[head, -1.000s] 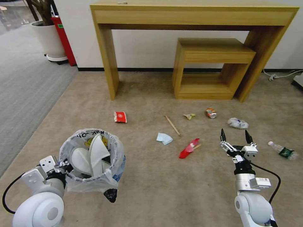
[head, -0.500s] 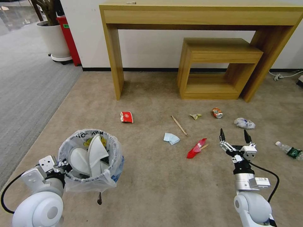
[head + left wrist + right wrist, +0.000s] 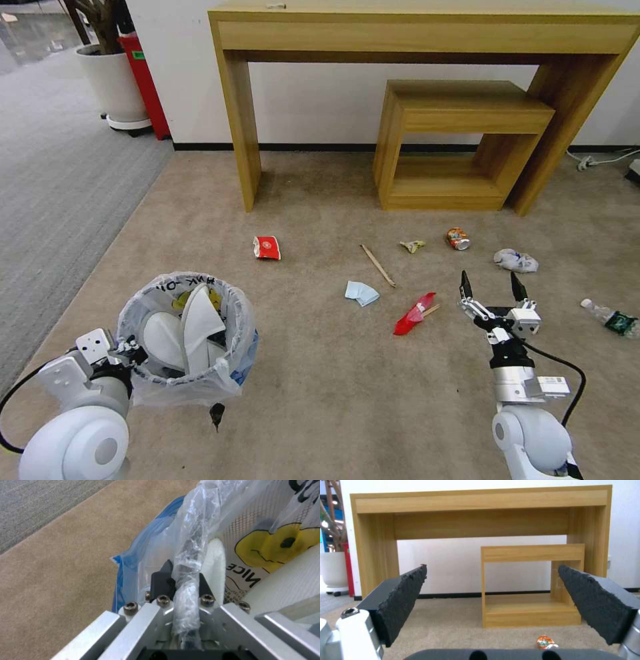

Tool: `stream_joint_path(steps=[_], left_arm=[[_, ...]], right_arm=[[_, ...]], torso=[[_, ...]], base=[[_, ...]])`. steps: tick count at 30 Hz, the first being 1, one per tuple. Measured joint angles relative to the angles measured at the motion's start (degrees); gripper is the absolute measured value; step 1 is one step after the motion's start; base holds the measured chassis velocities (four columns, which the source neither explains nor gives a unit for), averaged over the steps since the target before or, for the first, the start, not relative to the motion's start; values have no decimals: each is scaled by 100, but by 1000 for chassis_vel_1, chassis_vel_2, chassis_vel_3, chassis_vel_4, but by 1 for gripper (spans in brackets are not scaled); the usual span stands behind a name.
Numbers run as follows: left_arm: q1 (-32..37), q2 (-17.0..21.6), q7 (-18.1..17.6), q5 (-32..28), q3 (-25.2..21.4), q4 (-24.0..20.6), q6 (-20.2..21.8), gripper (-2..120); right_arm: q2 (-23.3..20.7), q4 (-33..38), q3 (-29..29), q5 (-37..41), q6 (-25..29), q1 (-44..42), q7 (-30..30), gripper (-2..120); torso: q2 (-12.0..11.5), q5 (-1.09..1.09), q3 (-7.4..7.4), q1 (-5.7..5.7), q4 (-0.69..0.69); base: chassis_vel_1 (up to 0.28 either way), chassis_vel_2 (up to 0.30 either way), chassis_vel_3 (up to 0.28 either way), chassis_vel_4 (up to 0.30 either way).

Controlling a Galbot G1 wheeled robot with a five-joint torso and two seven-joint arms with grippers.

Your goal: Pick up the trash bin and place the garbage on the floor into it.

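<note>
The left tool [image 3: 130, 352] is clamped on the rim of the trash bin [image 3: 190, 333], its dark fingers [image 3: 162, 580] pinching a twisted fold of the crinkly plastic liner. The bin sits at the robot's left front, over the beige floor [image 3: 320, 400], seemingly held off the ground; a small black thing shows just below it. Inside it stand white slippers [image 3: 200, 323], and the left wrist view shows a yellow printed face on the bag or on something pressed against it.

The right tool [image 3: 490, 287] hangs out in front of the robot's right side with its two black fingers spread wide and nothing between them. Through that gap the right wrist view looks at the wooden console tabletop [image 3: 480, 502], the smaller wooden stand [image 3: 533, 580] tucked under it, and an orange crushed can [image 3: 545, 641] on the carpet.

The rest of the garbage is scattered on the floor ahead: a red wrapper [image 3: 268, 247] to the left, a pale blue tissue [image 3: 362, 293], a chopstick [image 3: 378, 265], a folded red wrapper [image 3: 415, 313] just left of the right tool, a small yellowish scrap [image 3: 413, 246], crumpled paper [image 3: 516, 260] and a green-labelled bottle [image 3: 610, 319] far right.
</note>
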Motion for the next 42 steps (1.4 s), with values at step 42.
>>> stream_joint_path(steps=[42], left_arm=[[-5,10,34,-21,-99,-1,-27,1]], right_arm=[[-34,192,-98,26,-302,-86,480,100]], torso=[[0,0,0,1,1]], base=[[-224,225,217,-218]])
